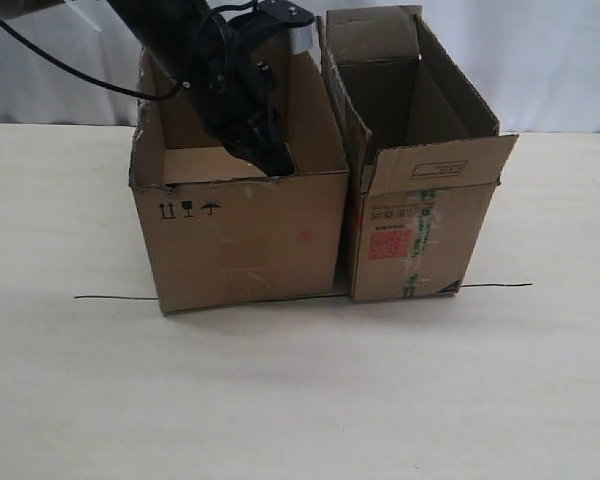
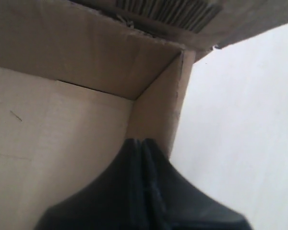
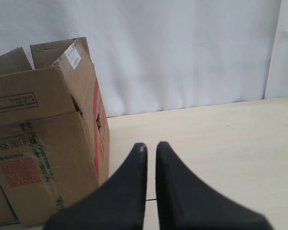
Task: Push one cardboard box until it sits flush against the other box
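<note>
the cardboard box (image 1: 242, 235) is sitting at centre left of the exterior frame, nearly touching the other box (image 1: 420, 215) at centre right. the left end effector (image 1: 270, 152), fingers pressed together, is reaching inside it, likely to shove it flush. the right end effector (image 3: 151, 148), nearly closed and empty, is waiting aside.

The exterior view looks level and slightly down from in front of the table (image 1: 300, 400), facing the white curtain (image 1: 560, 60), near enough that the cardboard box (image 1: 245, 235) and the other box (image 1: 420, 235) fill its middle. The left wrist view sits very close inside the cardboard box (image 2: 86, 52), aimed into an inner corner past the left gripper (image 2: 143, 143). The right wrist view looks low across the tabletop beyond the right gripper (image 3: 151, 146), sharing the other box (image 3: 43, 139) and curtain with the exterior view.
</note>
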### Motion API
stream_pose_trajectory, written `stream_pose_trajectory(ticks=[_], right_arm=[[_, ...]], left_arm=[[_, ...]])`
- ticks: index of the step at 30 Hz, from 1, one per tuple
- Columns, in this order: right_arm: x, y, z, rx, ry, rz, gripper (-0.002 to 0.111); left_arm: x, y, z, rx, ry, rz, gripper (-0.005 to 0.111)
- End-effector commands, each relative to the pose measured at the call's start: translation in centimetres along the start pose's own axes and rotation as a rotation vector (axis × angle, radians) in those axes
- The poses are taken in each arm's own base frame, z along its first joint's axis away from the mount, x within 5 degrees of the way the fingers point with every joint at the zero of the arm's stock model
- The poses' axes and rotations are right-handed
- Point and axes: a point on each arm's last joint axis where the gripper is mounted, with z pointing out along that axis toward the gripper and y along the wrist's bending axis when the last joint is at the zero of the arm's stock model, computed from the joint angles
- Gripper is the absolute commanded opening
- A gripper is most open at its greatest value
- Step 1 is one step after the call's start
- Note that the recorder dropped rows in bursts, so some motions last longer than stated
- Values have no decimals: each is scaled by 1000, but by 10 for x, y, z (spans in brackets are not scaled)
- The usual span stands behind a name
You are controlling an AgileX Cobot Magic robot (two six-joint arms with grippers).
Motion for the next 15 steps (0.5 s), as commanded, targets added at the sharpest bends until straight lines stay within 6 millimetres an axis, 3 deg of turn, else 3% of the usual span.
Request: stream_pose_trajectory(ticks=[1, 9, 11, 15], right_arm=[[2, 0, 0, 2, 4, 2, 5], [2, 0, 0, 2, 4, 2, 5], [2, 0, 0, 2, 4, 2, 5], [2, 0, 0, 2, 4, 2, 5]], left_arm=[[-4, -7, -5, 6, -12, 2, 0], [-2, -2, -10, -62, 31, 60, 0], [-6, -1, -29, -119, 9, 84, 0], [-6, -1, -102, -170, -198, 29, 0]])
